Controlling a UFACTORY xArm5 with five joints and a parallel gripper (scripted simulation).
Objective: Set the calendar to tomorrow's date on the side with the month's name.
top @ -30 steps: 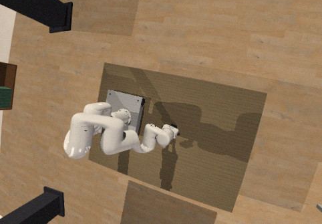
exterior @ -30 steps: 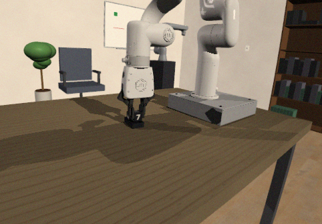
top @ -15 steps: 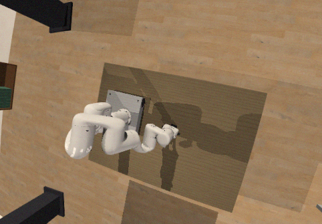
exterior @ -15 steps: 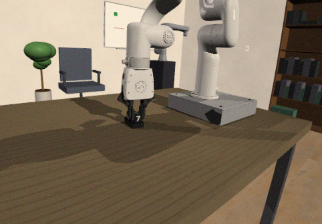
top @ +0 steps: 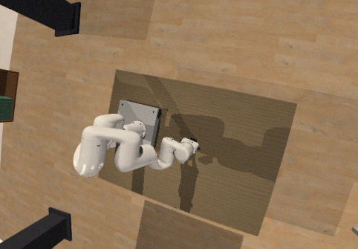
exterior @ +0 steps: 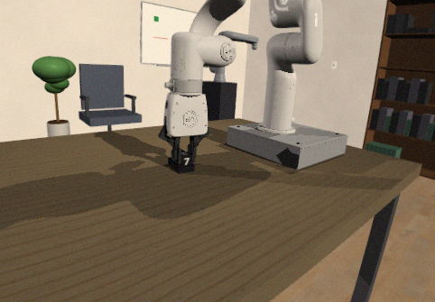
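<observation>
In the side view my gripper (exterior: 184, 157) points straight down and is shut on a small dark cube (exterior: 184, 161) that shows a white 7 upright on the face toward this camera. The cube's underside is at or just above the table top; I cannot tell whether it touches. In the overhead view the gripper (top: 194, 145) is mostly hidden under the wrist and the cube cannot be seen. The second cube and the month's name are not visible in either view.
The arm's grey base plate (exterior: 287, 143) stands on the table right of the gripper; it also shows in the overhead view (top: 139, 119). The table's right edge (exterior: 397, 187) is near. A chair (exterior: 106, 98), a plant (exterior: 55, 88) and a bookshelf (exterior: 406, 79) stand beyond the table.
</observation>
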